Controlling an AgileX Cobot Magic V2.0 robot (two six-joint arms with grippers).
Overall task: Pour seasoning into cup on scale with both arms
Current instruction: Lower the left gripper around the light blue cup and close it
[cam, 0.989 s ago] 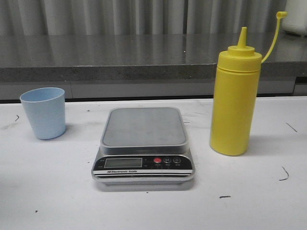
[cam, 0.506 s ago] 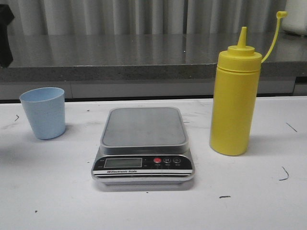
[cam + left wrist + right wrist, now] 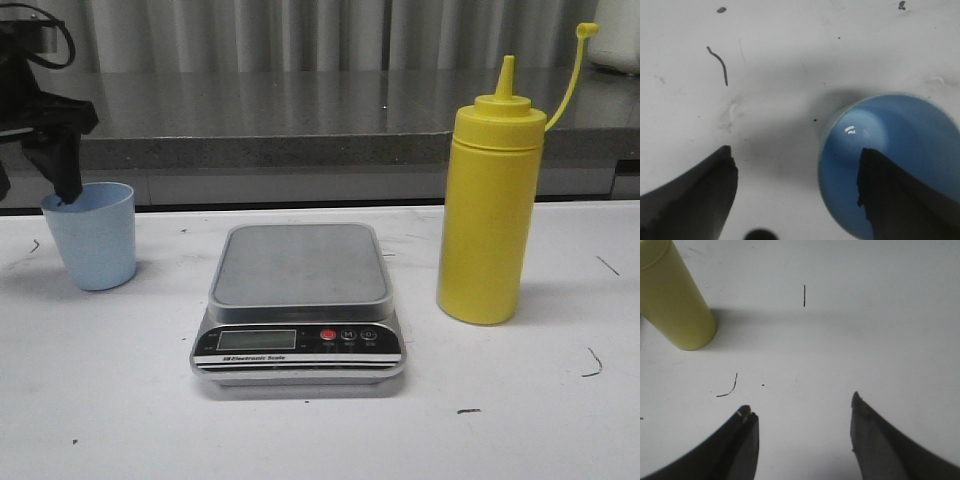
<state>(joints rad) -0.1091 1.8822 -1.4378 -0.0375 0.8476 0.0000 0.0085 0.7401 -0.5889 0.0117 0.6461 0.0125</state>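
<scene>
The pale blue cup (image 3: pixel 92 235) stands upright on the white table at the far left. My left gripper (image 3: pixel 38 185) is open above its left rim. In the left wrist view one finger (image 3: pixel 895 195) is over the cup's (image 3: pixel 900 145) mouth and the other finger (image 3: pixel 700 195) is outside over the table, with the rim between them (image 3: pixel 795 170). The silver scale (image 3: pixel 298 265) lies in the middle with a bare platform. The yellow seasoning bottle (image 3: pixel 490 200) stands at the right, cap off on its strap. My right gripper (image 3: pixel 802 410) is open and empty over bare table, well apart from the bottle (image 3: pixel 675 300).
A grey counter ledge (image 3: pixel 300 120) runs along the back of the table. Small dark marks dot the white table top (image 3: pixel 590 365). The right arm does not show in the front view.
My left arm has come into the front view from the upper left and lowered to the cup's rim. The cup, scale and bottle have not moved.
</scene>
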